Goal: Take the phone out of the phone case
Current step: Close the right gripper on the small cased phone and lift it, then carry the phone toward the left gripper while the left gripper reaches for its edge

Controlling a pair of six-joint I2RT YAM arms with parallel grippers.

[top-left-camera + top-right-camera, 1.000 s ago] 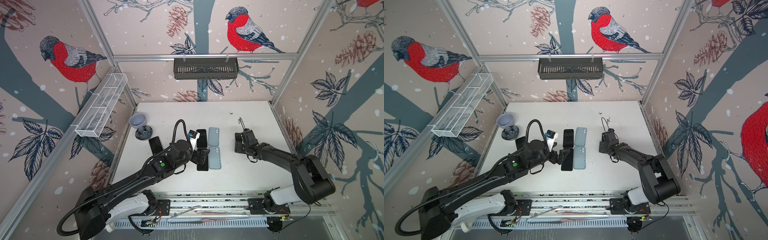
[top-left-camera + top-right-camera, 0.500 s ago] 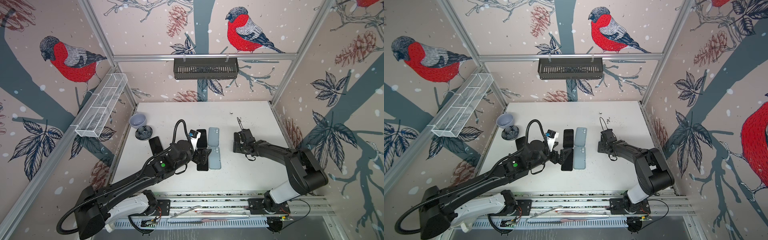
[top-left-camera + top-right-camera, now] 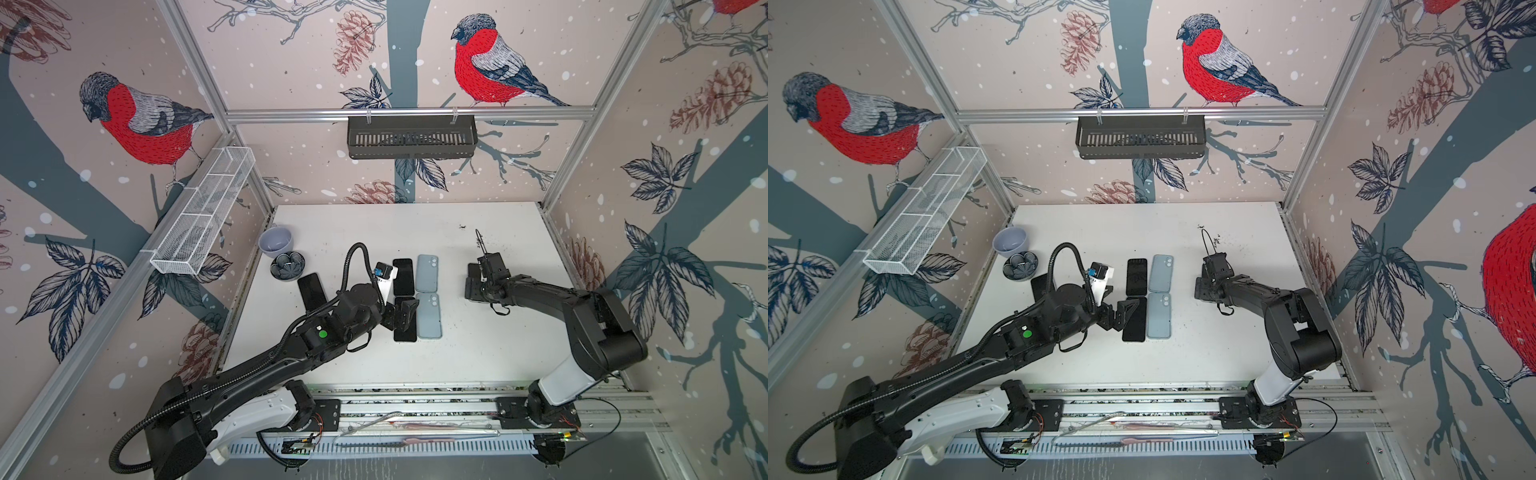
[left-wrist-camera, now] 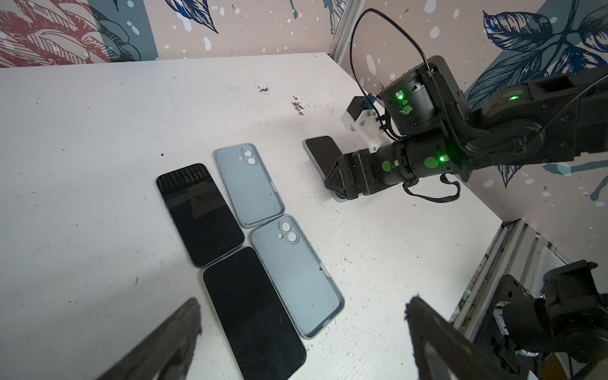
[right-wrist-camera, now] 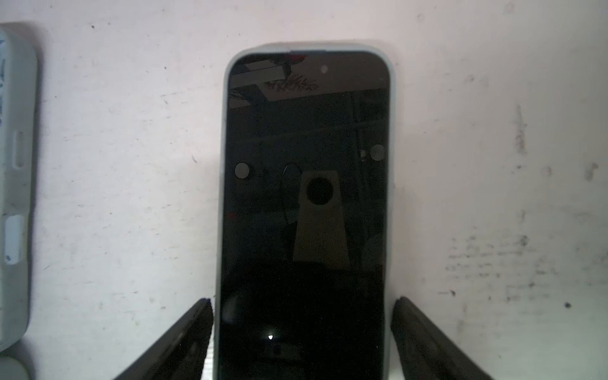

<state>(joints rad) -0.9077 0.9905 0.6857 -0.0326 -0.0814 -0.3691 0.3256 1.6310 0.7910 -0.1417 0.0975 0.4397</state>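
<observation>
Item under inspection: phone [image 5: 304,197], seated in its pale phone case [image 5: 256,49], lying flat and screen up on the right half of the table [image 3: 478,349]. Its long axis runs front to back and its free end points toward the back wall.

Right gripper [image 5: 302,300]: fingers spread and straddling the phone's near end across its width. A sliver of table shows beside one finger [image 5: 197,325]. Contact on the opposite side cannot be judged.

Left gripper [image 4: 302,300]: fingers spread wide with nothing between them. It hangs over the nearer bare phone [image 3: 405,326].

Surroundings, front to back:
- The nearer empty case [image 3: 429,318] lies against that bare phone.
- Behind them are a second bare phone [image 3: 403,276] and a second empty case [image 3: 427,273], all parallel and apart from the cased phone.
- A third phone [image 3: 311,291] lies at the left.
- A dark dish [image 3: 287,266] and a lilac bowl [image 3: 276,241] sit further back.
- A black basket [image 3: 411,137] hangs on the back rail.
</observation>
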